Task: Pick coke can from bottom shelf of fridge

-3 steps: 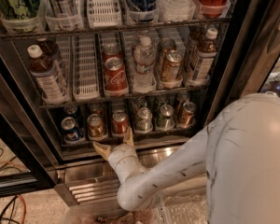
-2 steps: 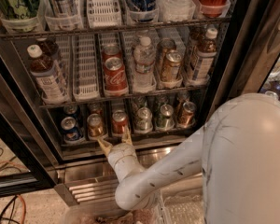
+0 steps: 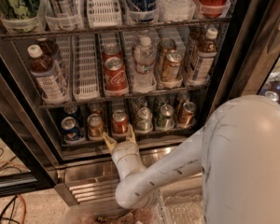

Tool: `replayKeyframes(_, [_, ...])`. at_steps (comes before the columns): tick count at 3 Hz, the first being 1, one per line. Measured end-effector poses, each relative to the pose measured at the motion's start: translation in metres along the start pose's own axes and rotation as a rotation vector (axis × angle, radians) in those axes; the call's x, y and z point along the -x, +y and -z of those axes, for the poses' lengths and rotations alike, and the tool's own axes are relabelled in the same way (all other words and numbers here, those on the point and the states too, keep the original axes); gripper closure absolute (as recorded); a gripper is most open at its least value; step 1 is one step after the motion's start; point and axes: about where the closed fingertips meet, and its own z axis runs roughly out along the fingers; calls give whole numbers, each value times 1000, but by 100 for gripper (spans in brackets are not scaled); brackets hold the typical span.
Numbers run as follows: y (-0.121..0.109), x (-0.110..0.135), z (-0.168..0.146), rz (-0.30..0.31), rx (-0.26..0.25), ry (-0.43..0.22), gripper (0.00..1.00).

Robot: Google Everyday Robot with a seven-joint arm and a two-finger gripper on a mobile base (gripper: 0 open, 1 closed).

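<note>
The coke can (image 3: 120, 121) is a small red can with a silver top, standing in a pale lane tray at the front of the bottom shelf (image 3: 130, 135) of the fridge (image 3: 224, 73). My gripper (image 3: 120, 138) is open, at the shelf's front edge just below and in front of the coke can. One fingertip is below the can's left side and the other by its right side. The fingers are not around the can. My white arm reaches in from the lower right.
A blue Pepsi can (image 3: 71, 128) and a gold can (image 3: 94, 124) stand left of the coke can, silver-green cans (image 3: 143, 118) and a brown can (image 3: 187, 113) right of it. The rack above holds bottles and a larger red can (image 3: 115, 73). The ribbed steel base (image 3: 93, 181) lies below.
My gripper has moved a little closer to the coke can, and its fingers stay spread. The cans have not moved.
</note>
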Motion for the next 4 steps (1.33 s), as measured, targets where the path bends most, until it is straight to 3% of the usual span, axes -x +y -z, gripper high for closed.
replayKeyframes(2, [-14, 2, -13, -27, -47, -19, 32])
replayKeyframes(4, [-9, -3, -35, -38, -29, -6, 33])
